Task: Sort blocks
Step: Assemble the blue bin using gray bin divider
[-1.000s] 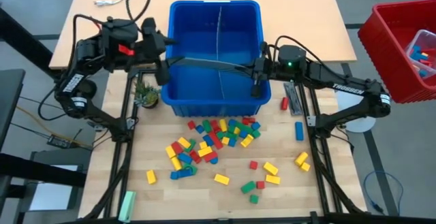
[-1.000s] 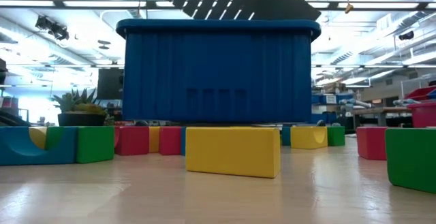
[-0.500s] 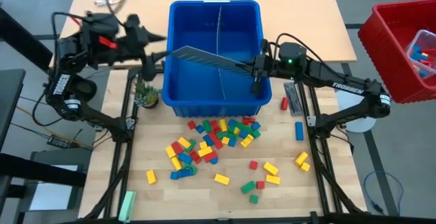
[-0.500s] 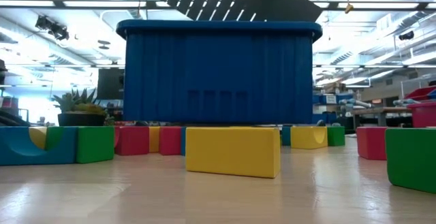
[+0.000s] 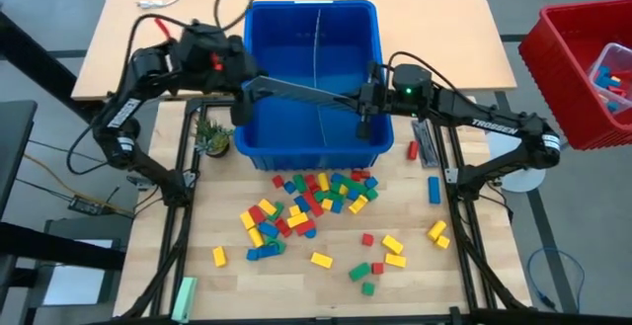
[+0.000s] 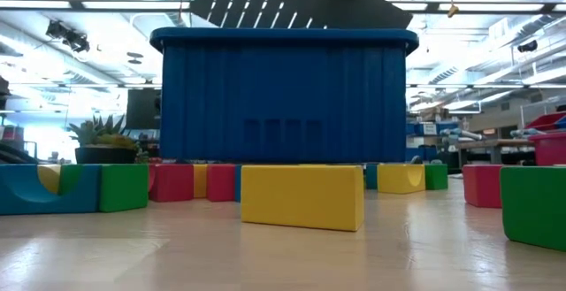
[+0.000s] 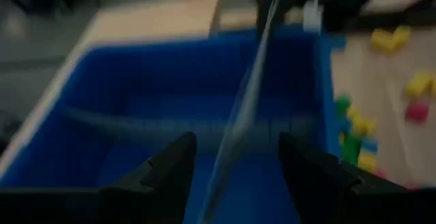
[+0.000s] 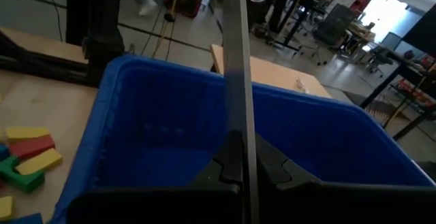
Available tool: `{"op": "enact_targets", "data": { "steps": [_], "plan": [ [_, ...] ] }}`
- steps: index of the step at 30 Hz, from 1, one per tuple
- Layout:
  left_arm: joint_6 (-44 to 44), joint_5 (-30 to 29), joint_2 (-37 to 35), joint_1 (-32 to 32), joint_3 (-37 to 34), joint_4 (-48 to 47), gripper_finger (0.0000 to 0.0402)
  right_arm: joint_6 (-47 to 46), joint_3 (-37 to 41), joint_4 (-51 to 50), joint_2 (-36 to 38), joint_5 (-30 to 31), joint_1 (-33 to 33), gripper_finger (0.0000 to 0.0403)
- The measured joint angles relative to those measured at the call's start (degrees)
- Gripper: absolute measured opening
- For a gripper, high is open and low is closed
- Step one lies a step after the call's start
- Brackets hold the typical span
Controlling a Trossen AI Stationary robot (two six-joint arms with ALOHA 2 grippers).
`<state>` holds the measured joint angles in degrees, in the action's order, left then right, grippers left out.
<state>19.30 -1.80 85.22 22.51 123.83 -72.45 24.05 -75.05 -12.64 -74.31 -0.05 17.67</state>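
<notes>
Left gripper (image 5: 240, 90) returned to grey panel (image 5: 301, 93), lengthwise across blue bin (image 5: 259, 29)

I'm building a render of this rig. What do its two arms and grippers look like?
Both arms are black and jointed, with black cables looped along them. The left arm carries a small red tab near its wrist. The right arm bears white TROSSEN lettering and a green light on its wrist. Each gripper has two dark, tapered fingers.

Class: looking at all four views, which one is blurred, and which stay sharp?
Left wrist view: smeared throughout, the blue plastic bin and flat grey ridged panel soft-edged. Right wrist view: crisp panel edge. Low view: sharp yellow rectangular brick. High view: even, clear.
</notes>
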Motion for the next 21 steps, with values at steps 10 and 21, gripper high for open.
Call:
{"op": "enact_targets", "data": {
  "steps": [10,21],
  "plan": [
    [1.14,1.78,-0.03,0.04,0.02,5.7,0.0157,-0.63,0.01,0.11,0.46,-1.18,0.0,0.0],
    [3.22,2.73,0.44,-0.03,0.02,5.81,0.0013,-0.96,0.04,2.33,0.48,0.44,0.03,0.001]
  ]
}}
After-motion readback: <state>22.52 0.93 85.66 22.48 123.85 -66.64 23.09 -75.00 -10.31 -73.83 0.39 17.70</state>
